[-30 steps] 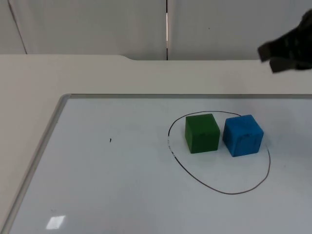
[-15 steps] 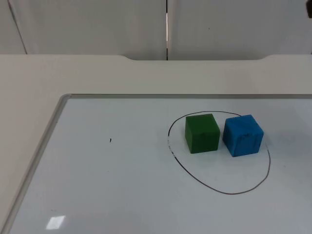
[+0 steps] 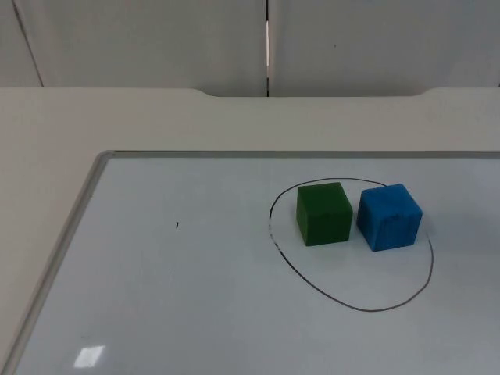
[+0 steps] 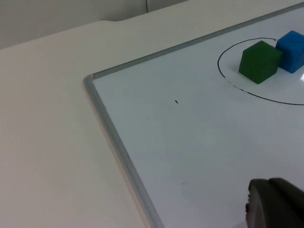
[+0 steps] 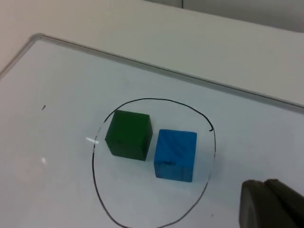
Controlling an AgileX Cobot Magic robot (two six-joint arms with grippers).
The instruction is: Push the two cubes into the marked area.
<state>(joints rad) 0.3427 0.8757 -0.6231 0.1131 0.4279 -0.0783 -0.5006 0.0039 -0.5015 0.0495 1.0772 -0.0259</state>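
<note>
A green foam-like cube point(image 3: 323, 213) and a blue cube with dark scuffs point(image 3: 389, 216) sit side by side on a white dry-erase board with a grey metal frame point(image 3: 87, 195), which lies on the pale tabletop point(image 3: 156, 117). Both cubes stand inside the hand-drawn black oval outline point(image 3: 351, 303) (the blue one close to its far right edge), just beside each other with a narrow gap between them. A tiny black mark point(image 3: 176, 225) sits on the board well to the left of the oval. Of the left pincer point(image 4: 275, 204) and the right pincer point(image 5: 270, 204), one dark fingertip each appears in its own wrist view, above the board and well apart from the cubes; both are closed.
</note>
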